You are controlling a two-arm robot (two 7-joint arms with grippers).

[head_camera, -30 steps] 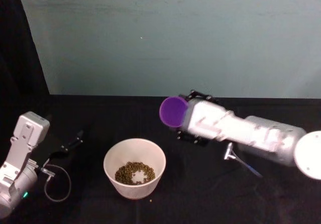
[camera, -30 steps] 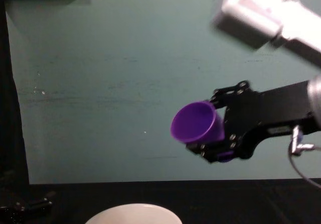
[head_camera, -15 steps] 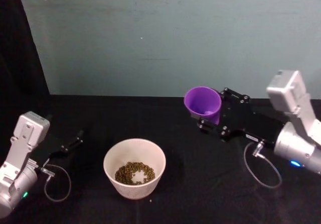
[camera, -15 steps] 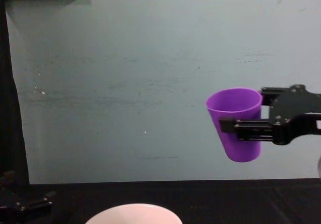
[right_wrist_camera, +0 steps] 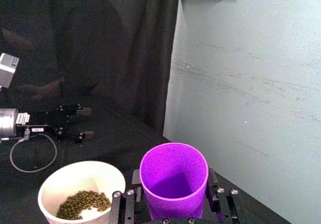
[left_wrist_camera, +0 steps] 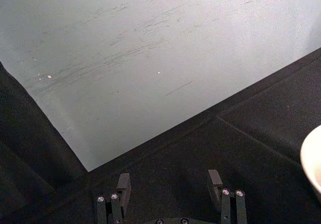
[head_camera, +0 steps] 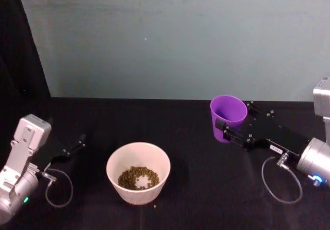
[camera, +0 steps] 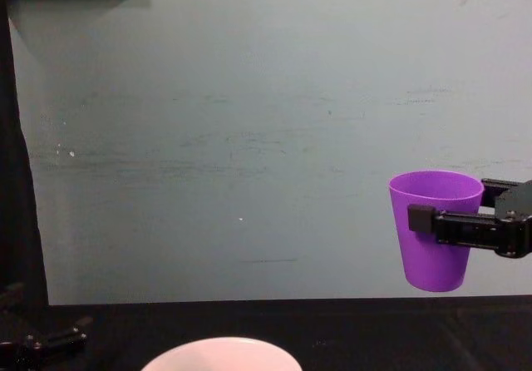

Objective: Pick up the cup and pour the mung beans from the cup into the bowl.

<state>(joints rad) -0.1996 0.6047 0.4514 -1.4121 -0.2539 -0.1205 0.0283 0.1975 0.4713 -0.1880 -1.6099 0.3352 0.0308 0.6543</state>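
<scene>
Black table (head_camera: 170, 209) runs under a teal wall (head_camera: 170, 39), w/ a dark curtain (head_camera: 20, 44) at the robot's left.

The bowl (head_camera: 138, 173) sits on the table near the middle front, upright, w/ a small heap of mung beans (head_camera: 138, 178) in its bottom; part of the white floor shows through the heap. In the right wrist view the bowl (right_wrist_camera: 82, 190) lies beside and below the cup, apart from it. One stray bean (head_camera: 154, 205) lies on the cloth just by the bowl's base.

The right gripper (head_camera: 227, 127) is clamped on the cup (head_camera: 227, 117), fingers pressed to either side of its wall, to the bowl's right and well apart from it. In the chest view the cup (camera: 434, 230) hangs upright, clear above the table, rim level. In the right wrist view the cup (right_wrist_camera: 173, 179) looks empty inside.

The left gripper (head_camera: 77, 143) rests low at the table's left, arm parked, away from the bowl. In the left wrist view its fingers (left_wrist_camera: 123, 185) stand wide apart w/ nothing between them.

A grey cable (head_camera: 281, 181) loops from the right arm.
</scene>
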